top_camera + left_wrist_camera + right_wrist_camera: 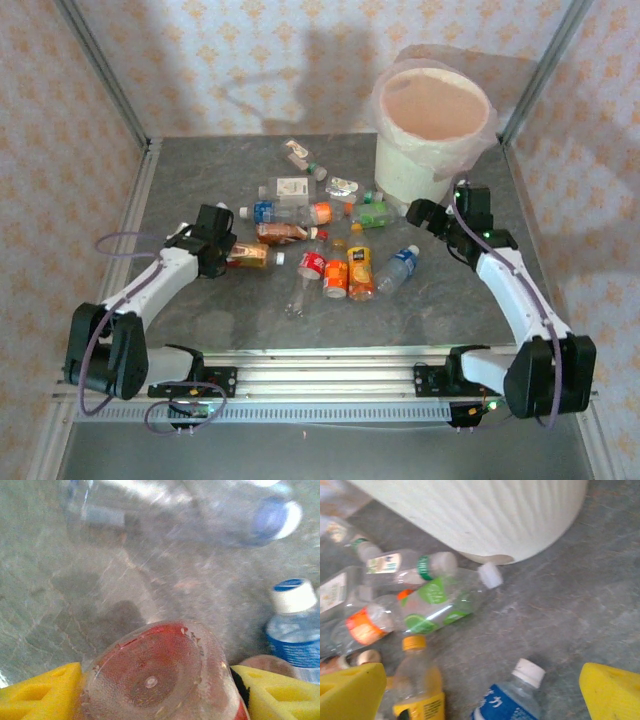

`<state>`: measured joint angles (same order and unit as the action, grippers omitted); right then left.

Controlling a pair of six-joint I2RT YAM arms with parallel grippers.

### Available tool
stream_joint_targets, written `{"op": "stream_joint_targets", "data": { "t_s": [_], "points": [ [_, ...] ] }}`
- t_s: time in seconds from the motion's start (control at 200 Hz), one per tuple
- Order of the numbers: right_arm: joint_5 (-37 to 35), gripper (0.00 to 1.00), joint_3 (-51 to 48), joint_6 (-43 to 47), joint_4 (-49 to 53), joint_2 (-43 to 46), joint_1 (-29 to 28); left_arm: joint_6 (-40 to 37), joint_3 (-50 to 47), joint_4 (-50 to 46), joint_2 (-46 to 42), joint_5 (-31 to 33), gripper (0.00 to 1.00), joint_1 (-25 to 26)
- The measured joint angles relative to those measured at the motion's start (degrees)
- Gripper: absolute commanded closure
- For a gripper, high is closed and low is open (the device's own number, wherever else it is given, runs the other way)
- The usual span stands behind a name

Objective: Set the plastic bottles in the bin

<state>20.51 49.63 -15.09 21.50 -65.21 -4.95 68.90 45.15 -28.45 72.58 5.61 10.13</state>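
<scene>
Left gripper (155,682) clamps reddish bottle (150,670) by its base, long axis pointing right; bin (410,170) at surface's far right corner; right gripper (480,685) released

Robot lab test booth: metal-framed patterned walls (250,60), grey stone-look table (200,315), arms (150,285) on an aluminium rail (330,375).

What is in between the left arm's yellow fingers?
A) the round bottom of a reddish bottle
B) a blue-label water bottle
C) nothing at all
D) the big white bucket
A: in the left wrist view, the left gripper has its yellow fingers on either side of a reddish bottle, whose round base faces the camera.
</scene>
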Motion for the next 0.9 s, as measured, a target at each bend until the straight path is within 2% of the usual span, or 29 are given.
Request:
{"op": "stream_joint_targets", "data": {
  "t_s": [0.15, 0.245, 0.52, 0.686, 0.901],
  "points": [
    [6.03, 0.01, -2.03, 1.11, -4.63, 4.87, -1.92, -8.68, 5.46, -0.24, -5.49, 0.44, 0.52, 0.46],
    [10.14, 0.01, -2.19, 1.68, -8.41, 6.12, -3.61, -15.3, 10.56, 0.48, -6.82, -0.98, 0.53, 2.75],
    [18.69, 0.01, 0.81, 5.75, -12.92, 4.37, -13.18, -31.5, 25.59, 7.17, 0.02, -14.25, 0.54, 12.68],
    [20.7, 0.0, 4.31, 8.35, -13.49, 2.97, -19.15, -35.01, 29.86, 10.01, 6.19, -20.41, 0.56, 17.07],
    [18.69, 0.0, 8.81, 9.03, -13.35, -1.18, -24.2, -36.39, 31.78, 14.27, 11.39, -26.23, 0.55, 20.76]
  ]
}}
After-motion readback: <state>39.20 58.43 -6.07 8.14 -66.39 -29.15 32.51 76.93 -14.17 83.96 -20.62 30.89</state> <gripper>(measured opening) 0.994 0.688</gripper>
